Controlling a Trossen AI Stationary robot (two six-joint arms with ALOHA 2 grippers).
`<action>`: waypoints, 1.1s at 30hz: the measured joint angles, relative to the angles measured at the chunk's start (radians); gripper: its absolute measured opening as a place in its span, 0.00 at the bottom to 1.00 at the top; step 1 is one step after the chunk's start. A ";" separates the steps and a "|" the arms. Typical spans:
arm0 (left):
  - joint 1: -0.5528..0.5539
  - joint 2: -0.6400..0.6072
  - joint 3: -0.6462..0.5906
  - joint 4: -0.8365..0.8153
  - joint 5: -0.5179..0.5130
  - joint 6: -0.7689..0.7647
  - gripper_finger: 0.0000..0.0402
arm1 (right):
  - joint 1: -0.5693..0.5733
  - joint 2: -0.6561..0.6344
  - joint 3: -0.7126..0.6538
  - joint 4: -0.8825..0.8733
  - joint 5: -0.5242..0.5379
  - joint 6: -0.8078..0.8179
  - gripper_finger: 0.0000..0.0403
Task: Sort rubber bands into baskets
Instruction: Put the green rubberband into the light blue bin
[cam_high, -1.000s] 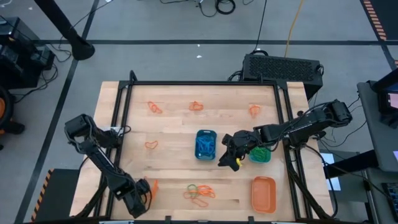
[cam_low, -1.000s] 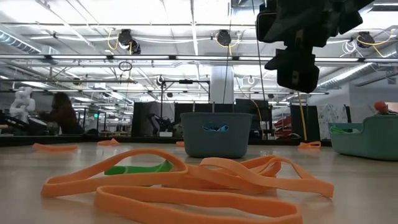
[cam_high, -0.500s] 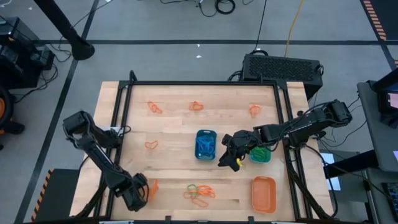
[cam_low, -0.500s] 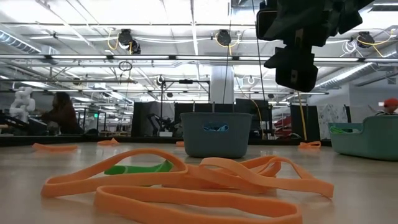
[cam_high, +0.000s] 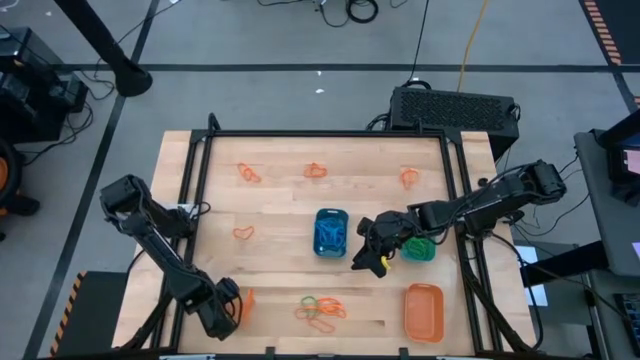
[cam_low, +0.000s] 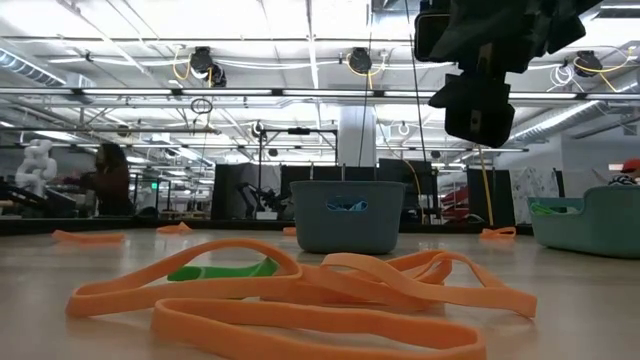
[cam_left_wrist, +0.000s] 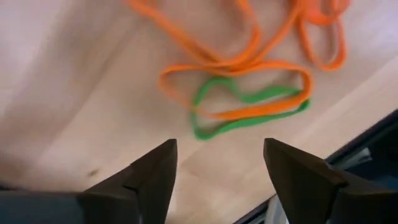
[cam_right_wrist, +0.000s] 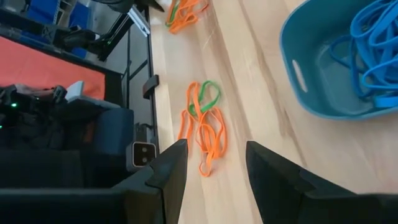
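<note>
wooden table (cam_high: 280, 205); rubber bands (cam_high: 320, 310), baskets (cam_high: 331, 232)

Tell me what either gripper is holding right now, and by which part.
Nothing is held. The left gripper and the right gripper are both open and empty, above the table.

Right claw (cam_right_wrist: 214, 171) open above worktop (cam_right_wrist: 261, 118). Blue basket (cam_right_wrist: 323, 74) holds blue rubber bands (cam_right_wrist: 373, 56); orange-green band tangle (cam_right_wrist: 204, 124) lies nearby.
</note>
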 joint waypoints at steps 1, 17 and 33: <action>0.002 0.012 0.000 0.012 0.000 0.010 0.62 | 0.003 0.000 0.000 -0.001 0.000 0.000 0.38; 0.011 0.067 0.001 0.106 0.012 0.015 0.62 | 0.028 0.000 0.000 -0.005 -0.002 0.021 0.38; 0.009 0.104 0.005 0.034 -0.008 0.051 0.14 | 0.028 0.000 0.000 -0.006 -0.001 0.020 0.38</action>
